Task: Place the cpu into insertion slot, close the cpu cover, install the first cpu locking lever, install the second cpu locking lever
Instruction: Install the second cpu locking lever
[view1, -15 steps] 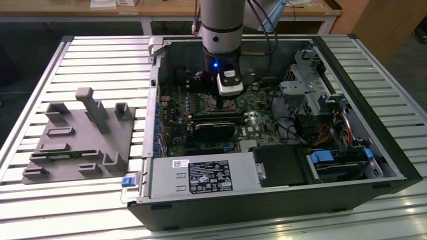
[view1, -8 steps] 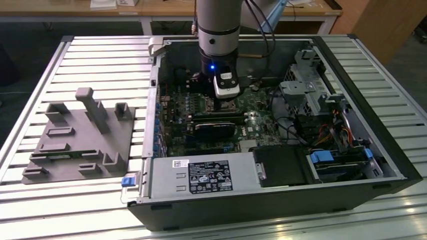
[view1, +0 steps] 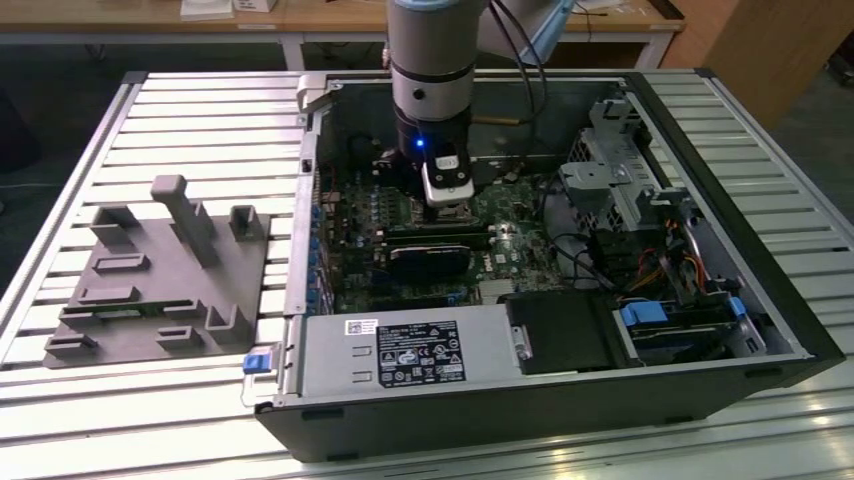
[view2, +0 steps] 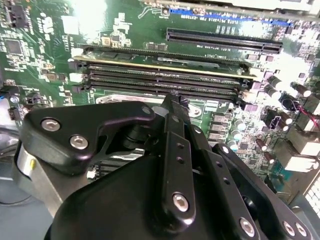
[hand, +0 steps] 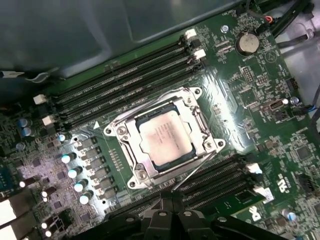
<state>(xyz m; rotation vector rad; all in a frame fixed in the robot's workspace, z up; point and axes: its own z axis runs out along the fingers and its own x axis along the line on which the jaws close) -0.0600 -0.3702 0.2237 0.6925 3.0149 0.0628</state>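
In the first wrist view the cpu (hand: 165, 137) lies flat in the insertion slot (hand: 141, 175), its pale metal face showing through the window of the cpu cover (hand: 200, 125). The silver cover is down flat around the chip. A thin wire locking lever (hand: 197, 167) runs along the socket side nearest my gripper (hand: 170, 205). A second wire lever (hand: 130, 107) lies along the opposite side. In the exterior view my gripper (view1: 449, 205) hangs low over the green motherboard inside the case. In the second wrist view my gripper (view2: 172, 100) has its fingers drawn together, with nothing seen between them.
Long black memory slots (hand: 125, 75) flank the socket on both sides. The open computer case (view1: 534, 420) has a power supply (view1: 400, 352) at the front and a drive cage (view1: 667, 320) on the exterior view's right. A grey fixture block (view1: 160, 280) sits on the slatted table.
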